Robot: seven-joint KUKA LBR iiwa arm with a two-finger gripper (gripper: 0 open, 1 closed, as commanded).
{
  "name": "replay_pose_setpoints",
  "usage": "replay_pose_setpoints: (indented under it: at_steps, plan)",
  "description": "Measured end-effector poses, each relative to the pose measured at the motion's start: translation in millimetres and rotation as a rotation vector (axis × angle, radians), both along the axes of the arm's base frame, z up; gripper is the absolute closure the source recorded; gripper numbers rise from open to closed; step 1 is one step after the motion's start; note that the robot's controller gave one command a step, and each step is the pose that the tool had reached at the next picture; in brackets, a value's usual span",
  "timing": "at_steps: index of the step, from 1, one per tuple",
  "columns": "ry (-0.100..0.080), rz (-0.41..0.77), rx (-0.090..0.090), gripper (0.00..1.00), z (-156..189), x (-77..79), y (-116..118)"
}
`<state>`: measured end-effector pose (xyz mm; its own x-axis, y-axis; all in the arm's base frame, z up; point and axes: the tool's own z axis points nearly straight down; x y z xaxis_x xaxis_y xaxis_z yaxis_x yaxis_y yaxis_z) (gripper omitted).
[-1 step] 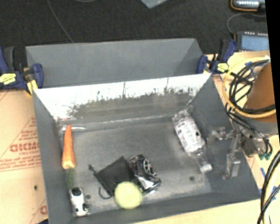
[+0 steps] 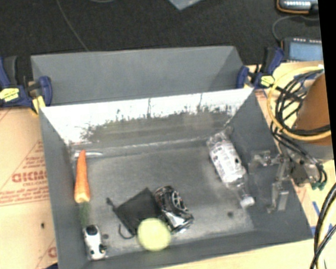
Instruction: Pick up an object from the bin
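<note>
Since the task names no thing, we take the nearest candidate to be the clear plastic bottle (image 2: pixel 226 162), which lies on its side on the right part of the bin (image 2: pixel 153 111) floor. Its long axis runs from the far wall toward us, and its narrow neck end points at the near right corner. The claw (image 2: pixel 276 200) stands just beside it on the right, level with the neck end rather than the fat body, and apart from the bottle. We judge that the coming move turns on this: the bottle lies to the claw's left, so the claw would have to shift leftward, away from the bin's right wall. It would then close across the bottle's short width, not along its length. We cannot tell how far open the claw is, and we see nothing held in it. Farther left, well apart from the claw, a dark crushed can (image 2: pixel 173 208), a yellow-green ball (image 2: pixel 153 234) and a black pouch (image 2: pixel 134 212) lie bunched near the front. An orange carrot (image 2: pixel 80 177) and a small white and black toy (image 2: pixel 94 241) sit along the left wall.
</note>
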<state>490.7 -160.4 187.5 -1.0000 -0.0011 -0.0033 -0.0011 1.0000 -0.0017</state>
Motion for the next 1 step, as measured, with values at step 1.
replay_pose_setpoints:
  at_steps: [1]
  plan:
    - [-0.003, 0.328, -0.003, 0.0, -54.9, 29.7, 1.2]
